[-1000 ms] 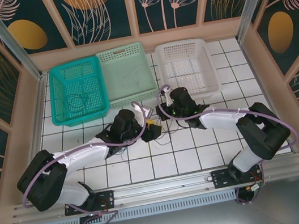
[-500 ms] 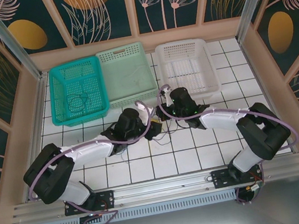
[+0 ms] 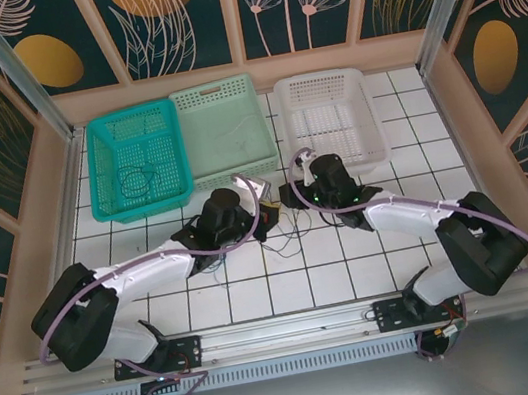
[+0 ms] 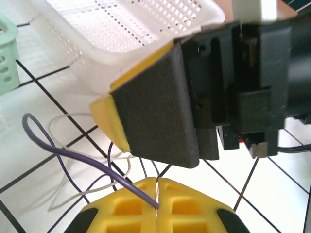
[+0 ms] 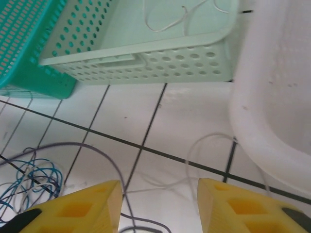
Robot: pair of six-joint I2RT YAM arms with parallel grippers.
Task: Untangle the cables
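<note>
The cables (image 3: 286,239) lie as a loose tangle on the white tiles near the table's centre, at 6 o'clock of both grippers in the top view.

Change in the last second:
1. The left gripper (image 4: 157,187) stood about half open a second ago. It is now fully closed. My left wrist view shows its yellow pads pinching one purple cable (image 4: 73,156), which loops away toward 9 o'clock.
2. The right gripper (image 5: 156,187) was closed and has now parted. Its jaws stand apart above the tiles and hold nothing. A white wire (image 5: 204,141) lies on the floor below, and a blue tangle (image 5: 29,180) sits at 8 o'clock.

Meaning for the task: I judge this to be a handover, with the hold on the strand passing from right to left. The right arm is free to pin or take another strand while the left draws the purple cable clear. The wire is thin, so I expect it may slip or drag the knot along.

At 12 o'clock, the teal basket (image 3: 145,211) holds a dark loop (image 3: 133,184) and the pale green basket (image 5: 146,63) holds a pale wire (image 5: 182,14). From this I judge the sorting to be partly done.
</note>
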